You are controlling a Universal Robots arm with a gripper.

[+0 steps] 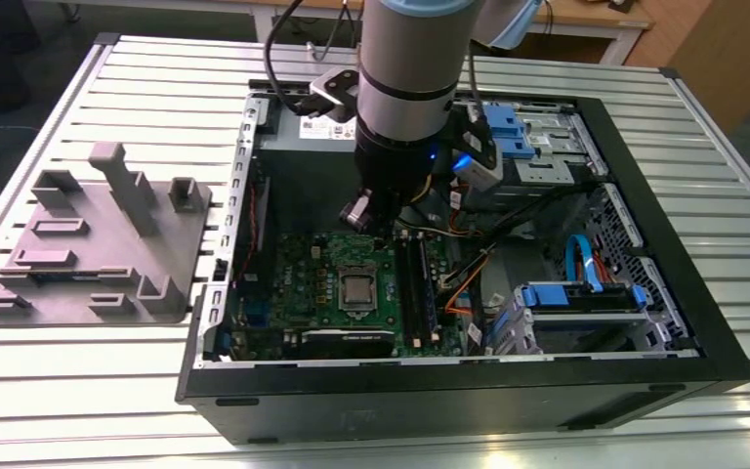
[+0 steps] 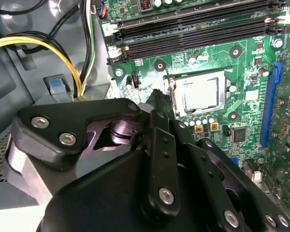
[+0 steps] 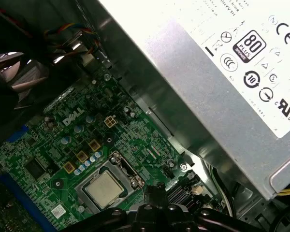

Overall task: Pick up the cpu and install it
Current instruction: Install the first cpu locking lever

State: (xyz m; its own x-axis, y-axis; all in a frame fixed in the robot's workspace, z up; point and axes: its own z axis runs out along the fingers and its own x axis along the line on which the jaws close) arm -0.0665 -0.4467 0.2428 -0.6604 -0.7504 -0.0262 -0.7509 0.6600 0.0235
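Claw (image 2: 156,102) hovering near socket (image 2: 172,92), cpu (image 2: 200,93) lying in socket, motherboard (image 2: 246,63) beneath

space above cpu (image 1: 355,286): clear; memory slots (image 1: 414,278) just beside; cables (image 1: 464,285) crowd beyond them

In the exterior view my arm (image 1: 408,88) covers the far part of the motherboard (image 1: 304,269). The cpu (image 1: 355,289) is too small there for me to tell if it lies flat. In the second wrist view the gripper (image 2: 157,111) hides much of the board and one side of the socket frame (image 2: 170,89). In the first wrist view the picture's edge cuts off the power supply (image 3: 208,82).
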